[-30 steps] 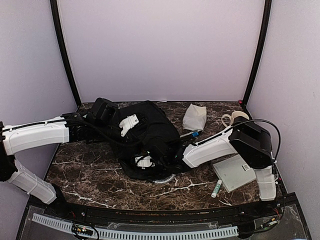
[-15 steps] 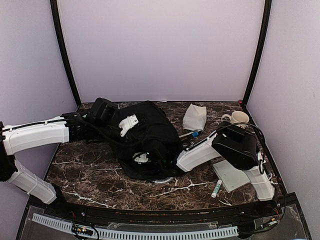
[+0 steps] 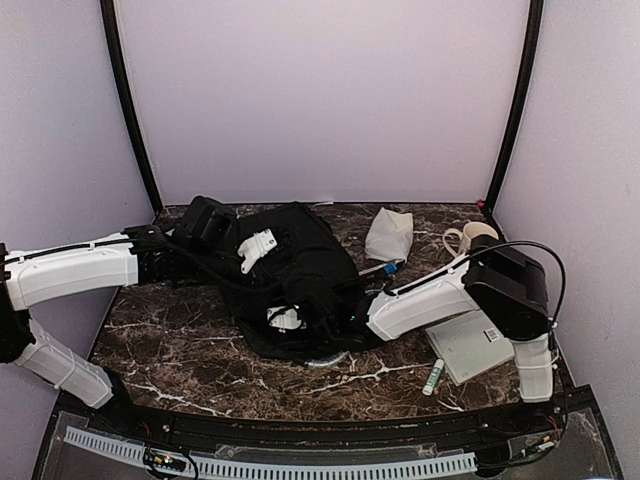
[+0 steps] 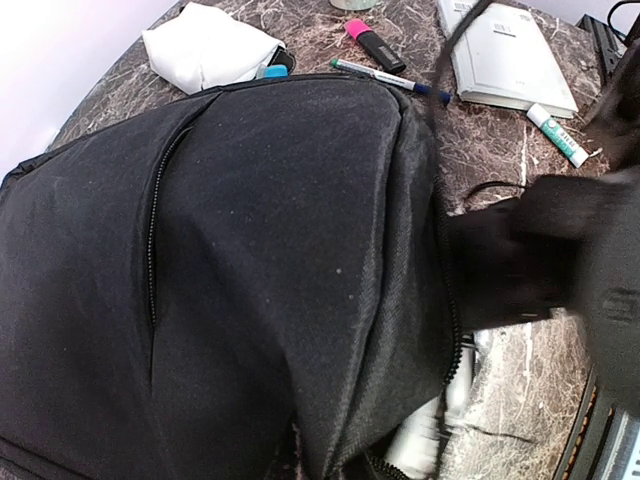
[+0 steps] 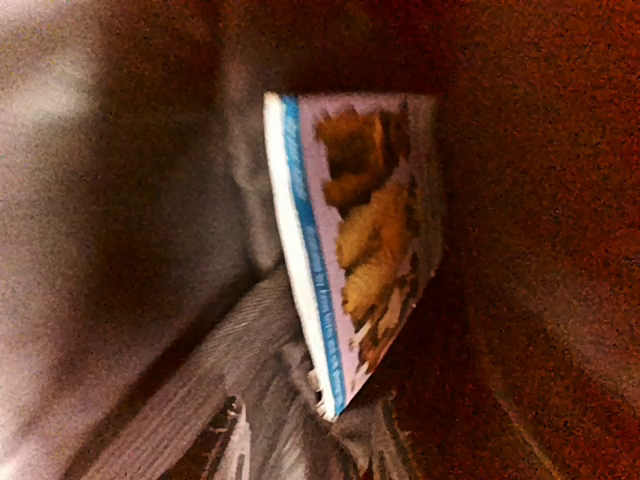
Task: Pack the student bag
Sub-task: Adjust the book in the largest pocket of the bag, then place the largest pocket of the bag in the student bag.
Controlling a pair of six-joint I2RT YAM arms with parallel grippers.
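The student bag (image 3: 305, 275), a large black backpack, lies in the middle of the table and fills the left wrist view (image 4: 250, 230). My left gripper (image 3: 258, 248) rests on the bag's top, shut on a fold of its fabric; its fingers are hidden by the cloth. My right arm reaches into the bag's opening from the right. Inside the bag, my right gripper (image 5: 330, 425) is open, its fingers apart on either side of the lower corner of a thin picture book (image 5: 355, 240) with a blue stripe. A white part of that gripper shows in the opening (image 3: 285, 318).
A white cloth pouch (image 3: 389, 235), a cream mug (image 3: 470, 238), a blue pen (image 3: 380, 268), a white book (image 3: 470, 345) and a green-capped glue stick (image 3: 433, 377) lie right of the bag. A pink highlighter (image 4: 370, 38) lies near the pouch.
My right arm pushed deeper into the bag half a second ago and has drawn back to about where it was. The left arm and the bag have hardly moved.
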